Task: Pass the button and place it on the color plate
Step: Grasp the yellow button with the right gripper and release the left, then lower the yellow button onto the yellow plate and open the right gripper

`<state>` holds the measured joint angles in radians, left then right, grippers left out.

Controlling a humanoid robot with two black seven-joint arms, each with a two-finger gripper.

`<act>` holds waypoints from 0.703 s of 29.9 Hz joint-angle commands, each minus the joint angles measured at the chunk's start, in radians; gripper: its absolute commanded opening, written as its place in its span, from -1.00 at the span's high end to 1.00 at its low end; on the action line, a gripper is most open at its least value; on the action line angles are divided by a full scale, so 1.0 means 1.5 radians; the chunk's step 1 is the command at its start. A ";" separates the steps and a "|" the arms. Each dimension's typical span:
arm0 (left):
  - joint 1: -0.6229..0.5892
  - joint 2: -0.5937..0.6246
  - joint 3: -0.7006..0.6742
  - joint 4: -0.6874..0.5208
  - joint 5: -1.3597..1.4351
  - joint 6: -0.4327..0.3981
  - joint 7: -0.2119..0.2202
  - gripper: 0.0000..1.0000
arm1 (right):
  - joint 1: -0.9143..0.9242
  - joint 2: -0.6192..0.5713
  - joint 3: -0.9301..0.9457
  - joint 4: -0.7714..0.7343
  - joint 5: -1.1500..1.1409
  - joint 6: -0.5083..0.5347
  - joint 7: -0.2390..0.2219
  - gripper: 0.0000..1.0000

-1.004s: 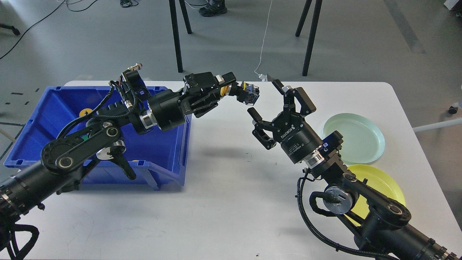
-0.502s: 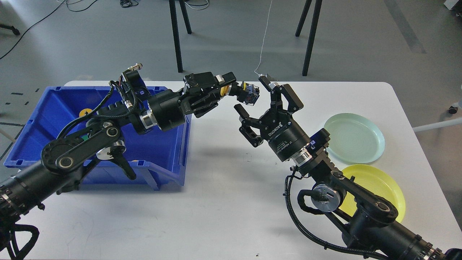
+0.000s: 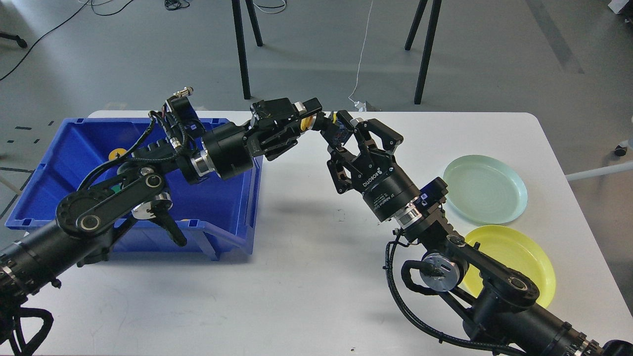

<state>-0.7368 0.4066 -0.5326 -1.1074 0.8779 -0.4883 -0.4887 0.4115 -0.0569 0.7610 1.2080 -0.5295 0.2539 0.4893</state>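
Note:
The button (image 3: 338, 131), a small black and blue part with a yellow cap, is held in the air above the table's far middle. My left gripper (image 3: 324, 123) reaches out over the blue bin's rim and is shut on the button's left end. My right gripper (image 3: 340, 134) comes up from the lower right and its two fingers (image 3: 370, 129) stand closed in on the button's right end, above and below it. A pale green plate (image 3: 484, 189) and a yellow plate (image 3: 519, 257) lie on the table at the right.
A blue bin (image 3: 232, 217) stands on the left of the white table (image 3: 306, 287), with small parts inside partly hidden by my left arm. Black stand legs (image 3: 241, 49) rise from the floor behind the table.
My right gripper moved up and left to the button and its fingers narrowed around it. The left gripper stayed still, holding the button.

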 commanded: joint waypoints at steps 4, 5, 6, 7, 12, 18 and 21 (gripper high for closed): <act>0.005 -0.001 -0.004 -0.001 -0.003 0.000 0.000 -0.19 | -0.002 -0.003 0.000 0.003 0.000 -0.010 0.000 0.99; 0.005 -0.002 -0.005 0.000 -0.006 0.000 0.000 -0.52 | -0.002 -0.003 0.000 0.004 0.000 -0.010 0.000 0.99; 0.005 -0.001 -0.005 0.000 -0.011 0.000 0.000 -0.63 | -0.002 -0.004 0.000 0.004 0.000 -0.010 0.000 0.99; 0.005 -0.001 -0.005 0.000 -0.012 0.000 0.000 -0.64 | -0.002 -0.004 -0.001 0.004 0.000 -0.010 0.000 0.99; 0.006 -0.001 -0.005 0.001 -0.015 0.000 0.000 -0.68 | -0.007 -0.008 0.001 0.008 0.000 -0.012 0.000 0.99; 0.006 -0.002 -0.005 0.002 -0.016 0.000 0.000 -0.69 | -0.079 -0.126 0.028 0.110 -0.002 -0.050 0.000 0.99; 0.008 -0.002 -0.005 0.002 -0.017 0.000 0.000 -0.69 | -0.171 -0.242 0.077 0.186 -0.018 -0.078 0.000 0.99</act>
<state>-0.7271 0.4037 -0.5400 -1.1047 0.8538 -0.4886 -0.4889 0.2773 -0.2645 0.8140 1.3842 -0.5355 0.1752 0.4890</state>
